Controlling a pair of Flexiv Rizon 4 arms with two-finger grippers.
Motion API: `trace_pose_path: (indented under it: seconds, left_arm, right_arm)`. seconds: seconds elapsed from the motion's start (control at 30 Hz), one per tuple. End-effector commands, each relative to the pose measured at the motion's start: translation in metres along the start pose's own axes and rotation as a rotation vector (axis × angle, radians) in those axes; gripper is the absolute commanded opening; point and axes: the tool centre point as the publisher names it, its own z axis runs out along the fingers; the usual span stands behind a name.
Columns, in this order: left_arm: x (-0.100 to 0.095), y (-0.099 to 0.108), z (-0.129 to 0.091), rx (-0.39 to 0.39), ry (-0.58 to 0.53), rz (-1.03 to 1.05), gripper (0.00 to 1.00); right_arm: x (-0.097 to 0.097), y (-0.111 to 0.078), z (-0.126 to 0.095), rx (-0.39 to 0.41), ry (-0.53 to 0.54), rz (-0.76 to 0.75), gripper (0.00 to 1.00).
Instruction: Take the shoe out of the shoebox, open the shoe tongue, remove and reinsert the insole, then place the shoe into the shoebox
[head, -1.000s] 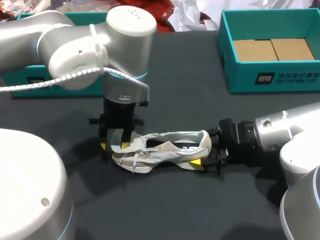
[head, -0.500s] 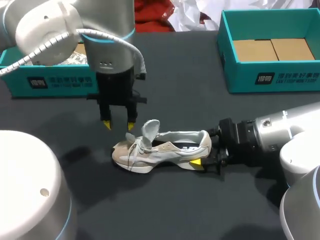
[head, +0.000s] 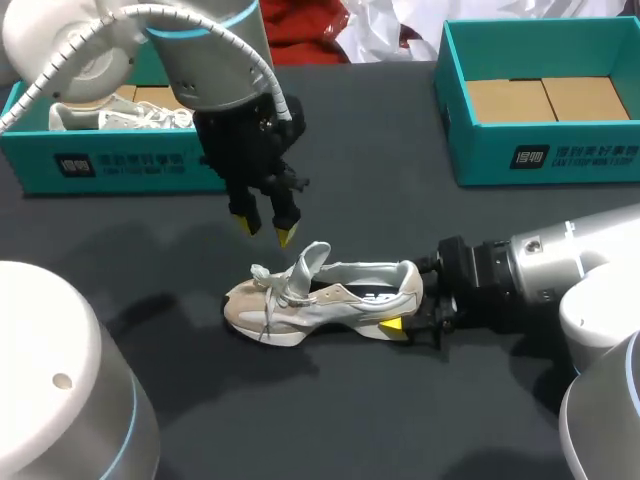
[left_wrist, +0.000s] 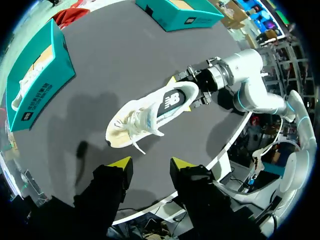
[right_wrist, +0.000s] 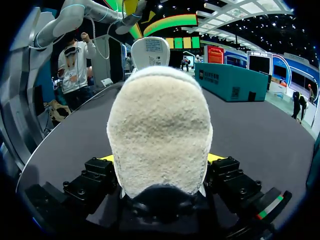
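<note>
A beige and white shoe (head: 320, 295) stands on its sole on the dark table, toe to the left, with its tongue (head: 308, 262) sticking up. My right gripper (head: 408, 305) holds the shoe's heel (right_wrist: 160, 135), with a finger pressed on each side. My left gripper (head: 265, 230) hangs open and empty above the toe end, clear of the shoe. From the left wrist, the shoe (left_wrist: 150, 112) lies ahead of the left gripper (left_wrist: 151, 164), with the right arm at its heel.
A teal shoebox (head: 100, 165) at the back left holds another white shoe (head: 120, 115). A second teal box (head: 540, 155) at the back right holds brown cardboard. Bare dark tabletop lies between the boxes and in front of the shoe.
My left gripper has let go at the shoe's front and risen up and slightly right. The tongue now stands up. The right arm has kept still on the heel.
</note>
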Motion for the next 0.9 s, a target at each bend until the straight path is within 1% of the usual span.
trace_pose_path:
  seconds: [0.03, 0.07, 0.1, 0.17, 0.2, 0.23, 0.27, 0.33, 0.37, 0.4, 0.73, 0.8, 0.83, 0.87, 0.9]
  left_arm:
    - [0.016, -0.019, -0.011, -0.15, -0.059, 0.508, 0.48]
    - [0.019, -0.02, -0.012, -0.151, -0.062, 0.563, 0.48]
    - [0.023, -0.023, -0.013, -0.17, -0.069, 0.614, 0.46]
    - [0.028, -0.025, -0.014, -0.186, -0.073, 0.725, 0.39]
    - [0.031, -0.026, -0.014, -0.203, -0.071, 0.772, 0.31]
    - [0.032, -0.026, -0.015, -0.22, -0.079, 0.851, 0.04]
    - [0.033, -0.027, -0.014, -0.232, -0.109, 0.927, 0.0]
    - [0.034, -0.029, -0.008, -0.235, -0.195, 1.035, 0.0]
    - [0.038, -0.034, -0.004, -0.241, -0.173, 0.951, 0.0]
    - [0.047, -0.043, -0.003, -0.266, -0.111, 0.751, 0.0]
    - [0.047, -0.043, -0.003, -0.266, -0.111, 0.751, 0.0]
    - [0.046, -0.042, 0.003, -0.243, -0.116, 0.858, 0.0]
    - [0.048, -0.042, 0.007, -0.244, -0.153, 0.851, 0.0]
    - [0.049, -0.041, 0.009, -0.216, -0.157, 0.892, 0.0]
    - [0.049, -0.04, 0.011, -0.189, -0.129, 0.927, 0.0]
  right_arm:
    - [0.001, 0.0, 0.0, 0.003, -0.001, 0.001, 0.0]
    - [0.001, 0.0, 0.0, 0.003, -0.001, 0.001, 0.0]
    - [0.001, 0.0, 0.0, 0.003, -0.001, 0.001, 0.0]
    - [0.001, 0.0, 0.0, 0.003, -0.001, 0.001, 0.0]
    - [0.001, 0.0, 0.0, 0.003, -0.001, 0.001, 0.0]
    - [0.001, 0.0, 0.0, 0.003, -0.001, 0.001, 0.0]
    - [0.001, 0.0, 0.0, 0.003, -0.001, 0.001, 0.0]
    - [0.001, 0.0, 0.0, 0.003, -0.001, 0.001, 0.0]
    - [0.001, 0.0, 0.0, 0.003, -0.001, 0.001, 0.0]
    - [0.001, 0.0, 0.0, 0.003, -0.001, 0.001, 0.0]
    - [0.001, 0.0, 0.0, 0.003, -0.001, 0.001, 0.0]
    - [0.001, 0.0, 0.0, 0.003, -0.001, 0.001, 0.0]
    - [0.001, 0.0, 0.0, 0.003, -0.001, 0.001, 0.0]
    - [0.001, 0.0, 0.0, 0.003, -0.001, 0.001, 0.0]
    - [0.001, 0.0, 0.0, 0.003, -0.001, 0.001, 0.0]
